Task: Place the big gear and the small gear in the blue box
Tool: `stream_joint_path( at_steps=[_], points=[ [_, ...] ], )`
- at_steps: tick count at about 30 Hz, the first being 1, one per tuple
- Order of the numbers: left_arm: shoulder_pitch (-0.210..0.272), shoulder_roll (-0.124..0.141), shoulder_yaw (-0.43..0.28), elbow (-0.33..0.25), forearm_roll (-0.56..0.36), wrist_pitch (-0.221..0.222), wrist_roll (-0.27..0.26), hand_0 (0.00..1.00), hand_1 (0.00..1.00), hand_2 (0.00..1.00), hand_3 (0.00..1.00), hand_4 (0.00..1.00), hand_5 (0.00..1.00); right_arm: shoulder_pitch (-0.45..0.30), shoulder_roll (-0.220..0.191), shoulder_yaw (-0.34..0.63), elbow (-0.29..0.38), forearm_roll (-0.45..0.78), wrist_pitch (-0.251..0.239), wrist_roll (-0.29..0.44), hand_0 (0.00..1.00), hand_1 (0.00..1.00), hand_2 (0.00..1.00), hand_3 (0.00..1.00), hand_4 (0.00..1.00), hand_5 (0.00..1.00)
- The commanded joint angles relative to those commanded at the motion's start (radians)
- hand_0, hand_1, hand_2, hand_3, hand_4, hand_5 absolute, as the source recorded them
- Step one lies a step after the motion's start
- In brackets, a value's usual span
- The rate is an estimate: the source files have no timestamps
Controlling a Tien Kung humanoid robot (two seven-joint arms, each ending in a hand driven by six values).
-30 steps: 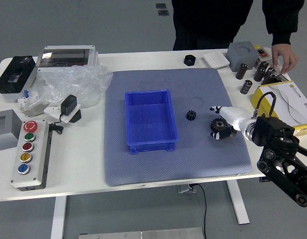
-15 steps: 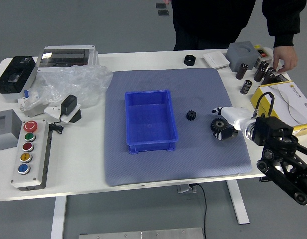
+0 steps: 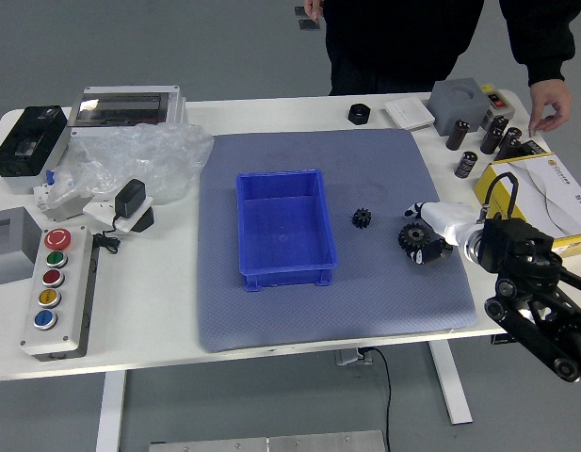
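Nearest me, the mat (image 3: 271, 320) stops just short of the tabletop (image 3: 149, 325) edge, with open mat in front of the blue box (image 3: 282, 231). The button unit (image 3: 60, 301) stands well apart on the left. My right hand (image 3: 449, 223) comes in over the mat's right side, fingers spread around the big gear (image 3: 414, 235) with no grip on it that I can see. The small gear (image 3: 362, 217) lies between it and the blue box, bare mat on both sides. Beyond my wrist, the carton (image 3: 549, 198) carries print too small to read. Farther off, one of a person's hands (image 3: 551, 104) reaches down by the black cylinders (image 3: 492, 139).
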State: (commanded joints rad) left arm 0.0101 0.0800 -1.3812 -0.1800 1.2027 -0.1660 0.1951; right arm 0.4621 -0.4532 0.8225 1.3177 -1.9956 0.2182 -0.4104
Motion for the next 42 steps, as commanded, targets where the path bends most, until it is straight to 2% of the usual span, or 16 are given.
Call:
stream_joint_path(
  at_steps=[7,8,13,14,19,20,25,26,31,32,37,38,42],
  points=[
    [0.001,0.000,0.001,0.000,0.000,0.000,0.000,0.782,0.810,0.801,0.817,0.628,0.240,0.000,0.008,-0.006,-0.005,-0.004,0.003,-0.004,0.828,0.817,0.828,0.863,0.734,0.285],
    [0.001,0.000,0.001,0.000,0.001,-0.001,0.000,0.782,0.811,0.801,0.818,0.628,0.237,0.000,0.009,-0.006,-0.006,-0.004,0.003,-0.004,0.800,0.771,0.794,0.825,0.734,0.286],
    [0.002,0.000,0.001,0.000,0.001,-0.001,0.000,0.782,0.811,0.801,0.818,0.628,0.237,-0.002,0.012,-0.008,-0.008,-0.006,0.004,-0.006,0.800,0.771,0.794,0.825,0.734,0.286],
    [0.002,0.000,0.001,0.000,0.001,-0.001,0.000,0.782,0.810,0.801,0.818,0.628,0.238,-0.002,0.013,-0.008,-0.009,-0.006,0.003,-0.006,0.723,0.709,0.749,0.756,0.722,0.285],
    [0.002,0.000,0.002,0.000,0.001,-0.001,0.000,0.782,0.810,0.801,0.818,0.628,0.238,-0.003,0.014,-0.009,-0.012,-0.007,0.001,-0.006,0.723,0.709,0.749,0.756,0.722,0.285],
    [0.002,0.000,0.002,0.000,0.001,-0.001,0.000,0.782,0.810,0.800,0.818,0.629,0.238,-0.003,0.015,-0.009,-0.012,-0.007,0.000,-0.006,0.643,0.639,0.693,0.687,0.675,0.289],
    [0.001,0.000,0.003,0.000,0.001,-0.001,0.000,0.782,0.810,0.800,0.818,0.629,0.238,-0.003,0.016,-0.009,-0.015,-0.010,-0.008,-0.006,0.643,0.639,0.693,0.687,0.675,0.289],
    [0.001,0.000,0.002,0.000,0.001,-0.001,0.000,0.782,0.810,0.800,0.818,0.628,0.237,-0.003,0.016,-0.009,-0.016,-0.011,-0.010,-0.006,0.535,0.557,0.621,0.637,0.582,0.265],
    [0.001,0.000,0.002,0.000,0.000,-0.001,0.000,0.782,0.810,0.800,0.818,0.628,0.237,-0.003,0.017,-0.008,-0.019,-0.014,-0.020,-0.004,0.535,0.557,0.621,0.637,0.582,0.265],
    [0.001,0.000,0.002,0.000,0.000,-0.001,0.000,0.781,0.811,0.800,0.818,0.627,0.236,-0.003,0.017,-0.008,-0.019,-0.015,-0.022,-0.004,0.489,0.519,0.562,0.616,0.514,0.264],
    [0.001,0.000,0.002,0.000,0.000,-0.001,0.000,0.781,0.811,0.800,0.818,0.627,0.236,-0.003,0.018,-0.006,-0.022,-0.018,-0.030,-0.001,0.489,0.519,0.562,0.616,0.514,0.264],
    [0.001,0.000,0.002,0.000,0.000,-0.001,-0.001,0.781,0.810,0.799,0.818,0.628,0.237,-0.003,0.019,-0.005,-0.023,-0.020,-0.032,-0.001,0.433,0.484,0.507,0.595,0.482,0.254],
    [0.001,0.000,0.002,0.000,0.000,-0.001,-0.001,0.781,0.810,0.799,0.818,0.628,0.237,-0.004,0.020,-0.002,-0.024,-0.025,-0.041,0.002,0.433,0.484,0.507,0.595,0.482,0.254]
  ],
)
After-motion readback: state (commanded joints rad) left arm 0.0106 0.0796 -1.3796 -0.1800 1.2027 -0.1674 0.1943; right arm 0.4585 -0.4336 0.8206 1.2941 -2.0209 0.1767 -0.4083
